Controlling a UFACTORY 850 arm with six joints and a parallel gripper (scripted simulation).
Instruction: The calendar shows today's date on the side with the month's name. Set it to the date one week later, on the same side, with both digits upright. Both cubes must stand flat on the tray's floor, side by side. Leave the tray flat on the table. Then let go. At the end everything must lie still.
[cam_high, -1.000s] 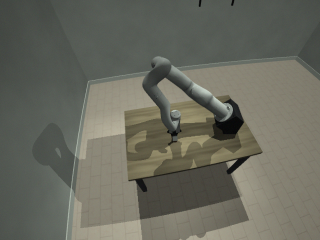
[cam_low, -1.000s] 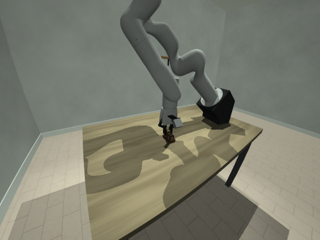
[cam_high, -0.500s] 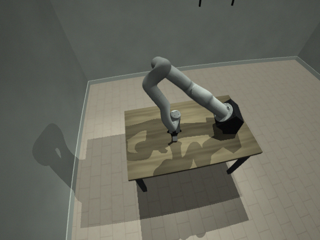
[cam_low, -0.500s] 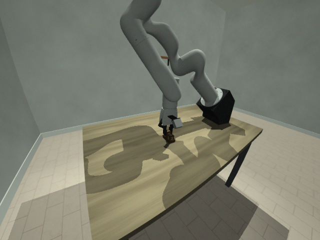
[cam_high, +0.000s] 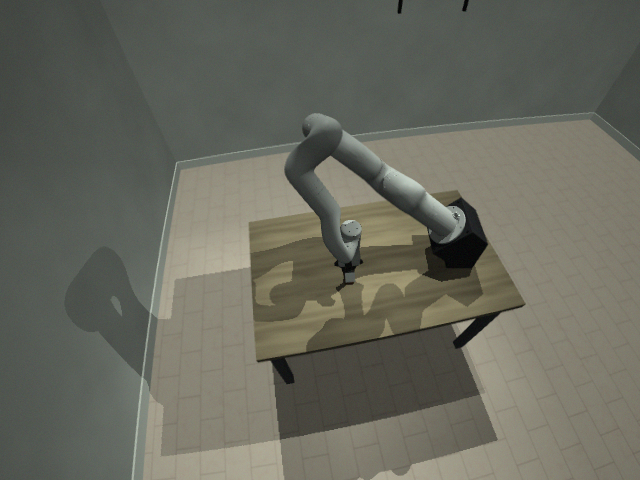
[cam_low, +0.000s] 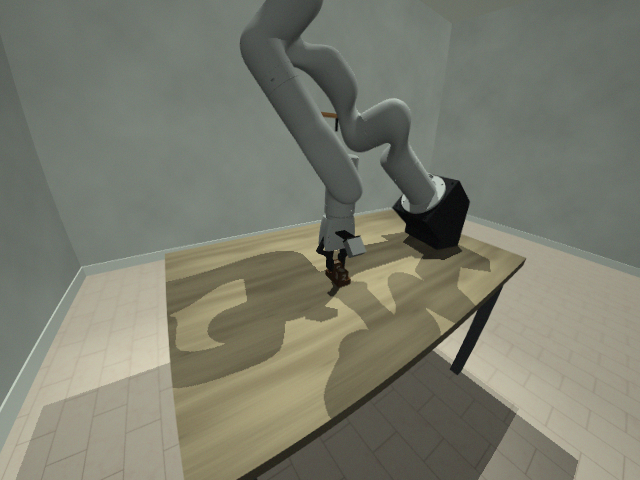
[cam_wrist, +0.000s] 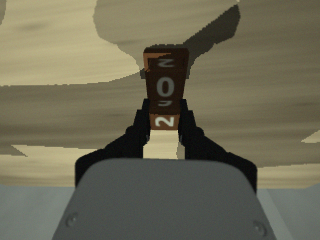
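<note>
In the wrist view my gripper (cam_wrist: 164, 108) is shut on a small brown cube (cam_wrist: 164, 122) whose face towards the camera shows a white 2. Just beyond the fingertips is the rest of the brown calendar (cam_wrist: 166, 80), with a 0, another digit above it and one half hidden by the held cube. I cannot tell the tray from the second cube there. In the exterior view the gripper (cam_low: 336, 259) points straight down over the brown calendar (cam_low: 339, 277) near the middle of the table. In the top view the gripper (cam_high: 347, 277) hides the calendar.
The black robot base (cam_low: 434, 217) stands at the table's far right corner. The wooden table (cam_low: 320, 330) carries the arm's broad shadows. Its right edge is close to the base.
</note>
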